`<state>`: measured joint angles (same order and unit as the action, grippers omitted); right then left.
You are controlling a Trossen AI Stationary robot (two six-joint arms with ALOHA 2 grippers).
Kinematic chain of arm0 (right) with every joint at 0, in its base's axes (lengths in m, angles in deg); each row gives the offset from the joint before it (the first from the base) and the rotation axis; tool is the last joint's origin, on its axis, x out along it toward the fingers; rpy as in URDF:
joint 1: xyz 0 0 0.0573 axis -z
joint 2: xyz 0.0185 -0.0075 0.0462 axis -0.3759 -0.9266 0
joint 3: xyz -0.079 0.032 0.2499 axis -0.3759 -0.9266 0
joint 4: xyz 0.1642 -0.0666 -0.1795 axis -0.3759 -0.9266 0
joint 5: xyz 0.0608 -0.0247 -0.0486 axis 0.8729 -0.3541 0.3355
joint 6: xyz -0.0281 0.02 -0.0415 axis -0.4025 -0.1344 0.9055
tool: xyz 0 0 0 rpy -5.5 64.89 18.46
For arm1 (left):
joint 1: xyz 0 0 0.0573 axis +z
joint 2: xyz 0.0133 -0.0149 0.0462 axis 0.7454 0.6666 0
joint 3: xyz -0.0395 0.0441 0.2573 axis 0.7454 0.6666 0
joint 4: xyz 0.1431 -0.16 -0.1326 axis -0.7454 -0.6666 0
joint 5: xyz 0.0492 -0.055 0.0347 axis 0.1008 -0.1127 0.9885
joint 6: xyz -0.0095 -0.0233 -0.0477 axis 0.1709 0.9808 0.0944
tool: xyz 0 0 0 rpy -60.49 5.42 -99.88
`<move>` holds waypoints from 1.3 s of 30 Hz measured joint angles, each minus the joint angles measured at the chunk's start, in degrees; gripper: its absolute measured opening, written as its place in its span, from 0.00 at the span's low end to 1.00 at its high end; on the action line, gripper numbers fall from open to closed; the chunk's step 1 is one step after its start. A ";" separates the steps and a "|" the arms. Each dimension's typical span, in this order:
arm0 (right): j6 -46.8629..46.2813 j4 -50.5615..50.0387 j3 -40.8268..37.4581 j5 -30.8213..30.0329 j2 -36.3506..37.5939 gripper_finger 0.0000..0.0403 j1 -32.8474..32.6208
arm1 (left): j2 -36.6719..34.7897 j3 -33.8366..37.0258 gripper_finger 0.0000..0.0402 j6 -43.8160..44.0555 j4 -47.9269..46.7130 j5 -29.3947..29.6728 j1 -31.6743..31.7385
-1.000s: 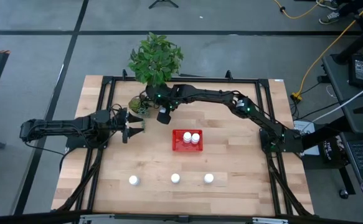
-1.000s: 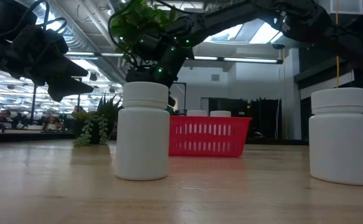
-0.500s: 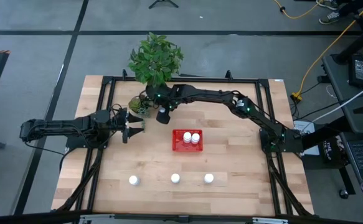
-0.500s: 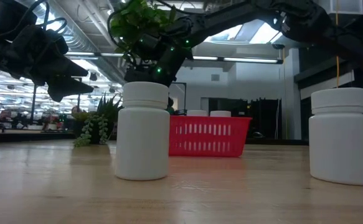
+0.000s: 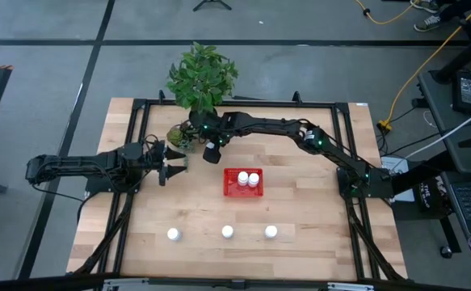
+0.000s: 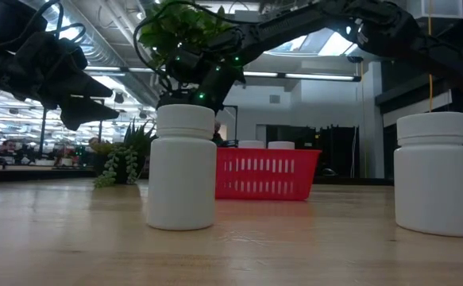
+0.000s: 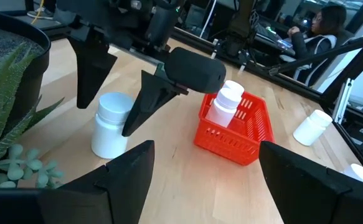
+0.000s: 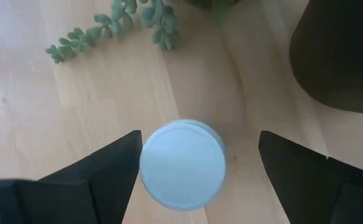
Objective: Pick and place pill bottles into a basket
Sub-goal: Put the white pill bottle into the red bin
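Right hand [image 5: 211,153] has shifted slightly, straddling a bottle [image 8: 182,163].

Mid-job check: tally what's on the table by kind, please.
Pill bottles: 6 (3 in the front row, 2 in the basket, 1 under the right tool)
Basket: 1
Plants: 2
Total: 9

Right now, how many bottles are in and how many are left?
Two small white pill bottles sit in the square red mesh basket. The right hand is open above a fourth beside the potted plant. Three wait along the front. The left hand idles.
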<state>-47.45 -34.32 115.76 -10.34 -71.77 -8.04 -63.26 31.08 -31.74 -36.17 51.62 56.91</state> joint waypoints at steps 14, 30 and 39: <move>-0.11 0.03 0.00 0.34 -0.01 0.48 -0.02 | 0.00 0.00 0.70 -0.07 0.00 0.02 -0.01; 3.18 -13.35 7.18 -0.42 0.05 0.41 -6.94 | 0.00 0.00 0.70 -1.40 -0.01 0.13 0.01; 2.61 -19.19 6.75 -8.56 6.53 0.41 -11.08 | 0.07 0.00 0.70 -2.71 0.00 0.11 0.01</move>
<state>-44.84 -53.50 122.51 -18.90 -65.24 -19.12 -63.19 31.08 -34.45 -36.17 51.73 56.92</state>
